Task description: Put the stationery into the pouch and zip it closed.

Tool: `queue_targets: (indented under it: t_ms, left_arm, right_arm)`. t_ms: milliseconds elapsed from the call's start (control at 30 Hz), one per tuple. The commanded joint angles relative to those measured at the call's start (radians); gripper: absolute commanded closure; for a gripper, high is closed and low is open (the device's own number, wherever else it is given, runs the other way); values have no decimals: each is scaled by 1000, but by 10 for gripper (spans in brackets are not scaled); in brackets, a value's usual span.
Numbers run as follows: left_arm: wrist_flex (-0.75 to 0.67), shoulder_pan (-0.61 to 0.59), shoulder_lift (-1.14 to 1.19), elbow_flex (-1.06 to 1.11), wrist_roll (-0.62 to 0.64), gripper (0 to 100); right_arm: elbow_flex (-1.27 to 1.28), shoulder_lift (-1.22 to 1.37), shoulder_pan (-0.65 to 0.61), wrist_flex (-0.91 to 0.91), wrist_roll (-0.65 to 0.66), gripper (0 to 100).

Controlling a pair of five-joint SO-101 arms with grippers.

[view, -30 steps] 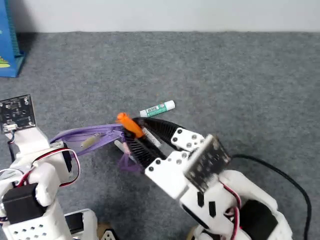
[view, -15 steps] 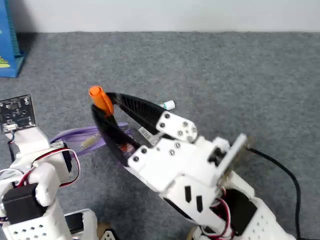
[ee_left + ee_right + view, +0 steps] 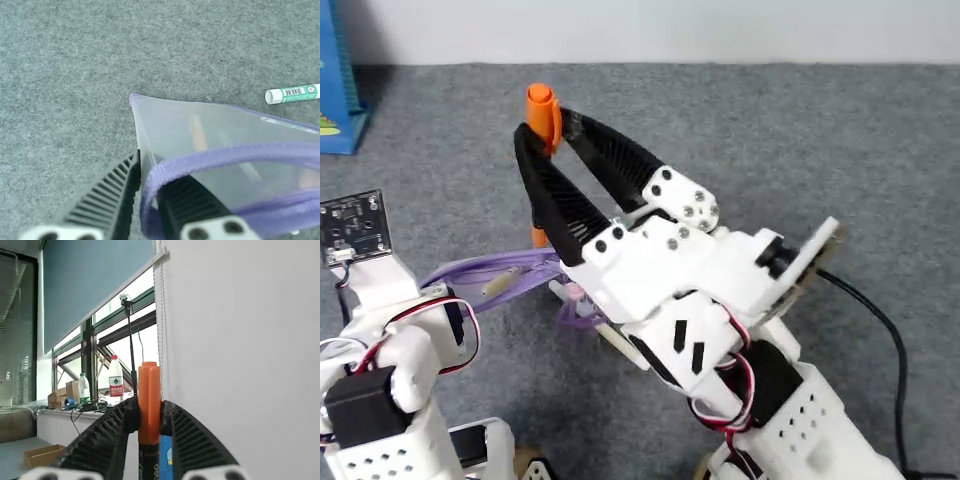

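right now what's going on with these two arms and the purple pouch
The right gripper is shut on an orange marker and holds it upright, well above the grey table. The left gripper clamps one edge of the clear, purple-trimmed pouch, which seems to hold a few items already. A green-and-white glue stick lies on the table beside the pouch, not yet packed.
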Motion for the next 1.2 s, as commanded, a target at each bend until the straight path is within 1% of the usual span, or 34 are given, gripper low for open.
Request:
queue_targets:
  t_ms: [0,167,233,467,600,800,933,1033,1100,1167]
  left_arm:
    - [5,-3,9,-8,8,989]
    - [5,-3,9,-8,8,989]
    - [5,-3,9,-8,8,989]
    - [5,-3,11,-8,8,989]
    - [6,-3,9,-8,8,989]
    - [6,-3,6,-8,8,989]
    - [6,-3,8,-7,6,989]
    - [6,-3,11,-7,6,989]
    - [6,-3,11,-7,6,989]
    - [6,-3,11,-7,6,989]
  right_arm:
    - [66,5,12,-76,-15,991]
    - [227,12,7,-252,-15,991]
    - [262,12,1,-288,-17,991]
    - [318,18,-59,-302,-17,991]
    - [325,85,-64,-312,-18,991]
    - [368,199,-64,-522,-9,991]
    - [423,226,-64,-607,51,991]
    - [456,208,-64,-670,60,991]
    - [470,173,-65,-664,60,991]
    - [477,127,-79,-621,60,991]
